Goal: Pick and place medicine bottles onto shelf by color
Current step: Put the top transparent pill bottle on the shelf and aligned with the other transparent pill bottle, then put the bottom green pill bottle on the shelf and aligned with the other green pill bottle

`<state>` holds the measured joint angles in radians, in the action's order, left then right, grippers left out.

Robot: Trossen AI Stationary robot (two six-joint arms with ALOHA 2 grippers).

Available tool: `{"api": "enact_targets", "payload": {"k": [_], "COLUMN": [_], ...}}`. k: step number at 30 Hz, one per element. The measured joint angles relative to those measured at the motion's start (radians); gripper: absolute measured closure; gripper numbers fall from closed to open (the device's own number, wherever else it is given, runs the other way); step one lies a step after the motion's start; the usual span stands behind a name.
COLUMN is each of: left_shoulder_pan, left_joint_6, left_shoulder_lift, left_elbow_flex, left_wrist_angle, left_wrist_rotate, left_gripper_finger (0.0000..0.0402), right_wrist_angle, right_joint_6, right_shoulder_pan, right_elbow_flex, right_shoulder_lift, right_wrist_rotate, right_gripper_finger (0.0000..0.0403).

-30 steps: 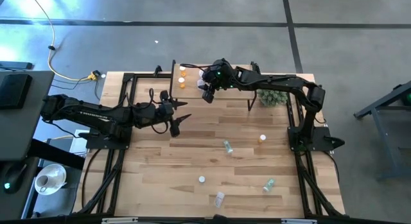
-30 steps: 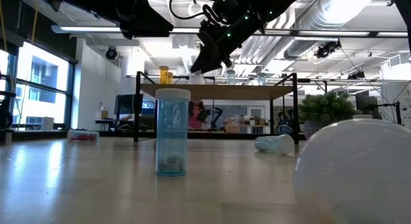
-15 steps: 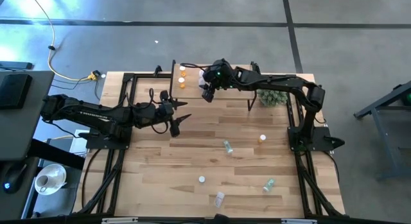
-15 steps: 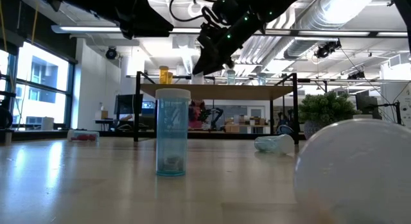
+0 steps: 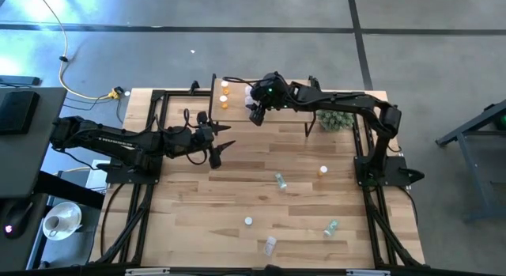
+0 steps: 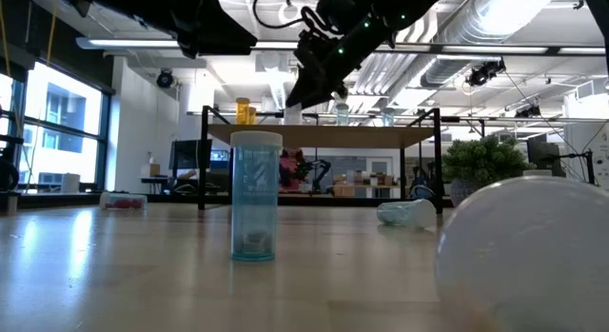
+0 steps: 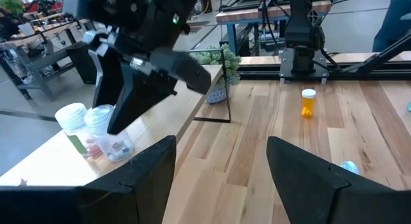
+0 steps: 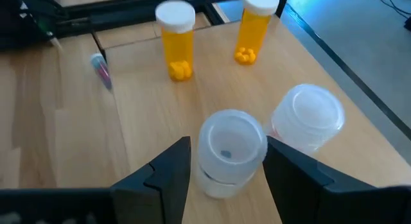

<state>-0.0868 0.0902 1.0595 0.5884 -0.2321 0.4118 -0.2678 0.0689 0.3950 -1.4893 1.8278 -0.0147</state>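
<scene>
My right tool (image 8: 225, 163) hangs over the shelf (image 8: 128, 121), fingers apart around a clear white-capped bottle (image 8: 230, 150), left tool (image 7: 221, 163) spread wide over the counter (image 7: 270, 121).

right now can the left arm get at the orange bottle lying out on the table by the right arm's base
Probably yes. The orange bottle stands alone on bare wood, and the left tool is open and empty, with nothing between them. It is a long stretch across the table, though.
</scene>
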Motion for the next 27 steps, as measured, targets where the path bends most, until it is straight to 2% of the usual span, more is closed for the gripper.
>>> {"api": "enact_targets", "payload": {"k": [14,21,27], "left_shoulder_pan": [0.000,0.002,0.011], "left_joint_6": [-0.001,-0.009,-0.010], "left_shoulder_lift": [0.000,0.000,0.000], "left_elbow_flex": [0.000,0.000,0.000], "left_wrist_angle": [0.005,0.010,0.012], "left_wrist_rotate": [-0.004,-0.066,-0.088], "left_gripper_finger": [0.0167,0.0167,0.0167], "right_wrist_angle": [-0.103,-0.297,-0.443], "right_joint_6": [-0.019,0.012,0.018], "right_shoulder_pan": [-0.029,-0.074,-0.116], "right_elbow_flex": [-0.001,-0.002,-0.002], "right_shoulder_lift": [-0.130,-0.200,-0.209], "right_wrist_rotate": [0.026,0.119,0.129], "right_gripper_finger": [0.0225,0.0226,0.0226]}}
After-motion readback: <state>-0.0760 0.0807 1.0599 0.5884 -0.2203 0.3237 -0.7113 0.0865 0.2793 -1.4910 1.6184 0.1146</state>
